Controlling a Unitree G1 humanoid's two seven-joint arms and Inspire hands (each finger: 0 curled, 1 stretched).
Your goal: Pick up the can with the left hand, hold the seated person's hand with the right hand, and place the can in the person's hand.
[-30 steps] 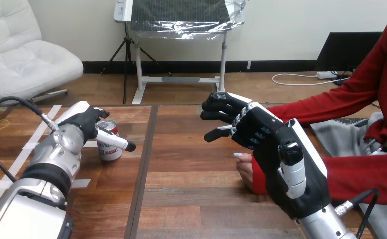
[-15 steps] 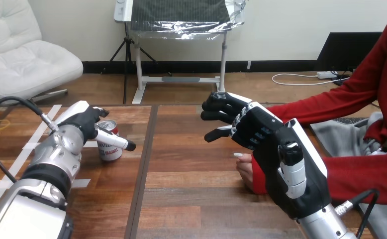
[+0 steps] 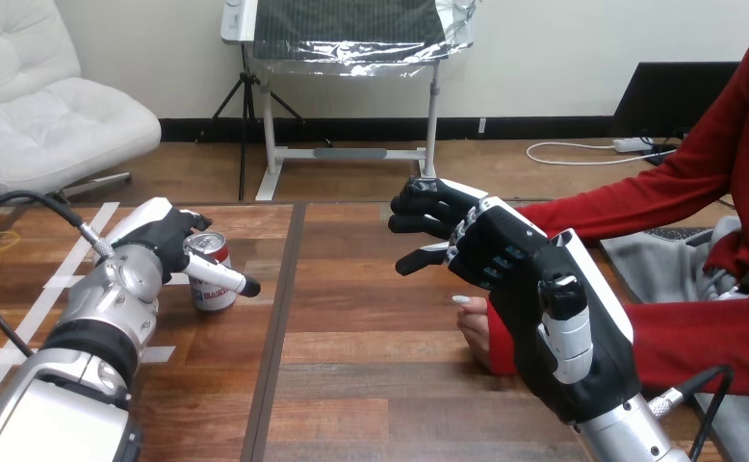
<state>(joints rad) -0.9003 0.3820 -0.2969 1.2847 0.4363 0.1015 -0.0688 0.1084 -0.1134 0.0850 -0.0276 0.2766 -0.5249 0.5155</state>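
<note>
Wooden table with a dark seam down it. Right of the seam, the right hand hangs loosely bent and empty over the person's hand; contact can't be told. Left of the seam, the left hand is open around the upright can, thumb across its front. The can looks light, smooth, slippery and dentable: grip it mid-body.

Place: lab | signs: tape marks on wooden table, silver robot arm
</note>
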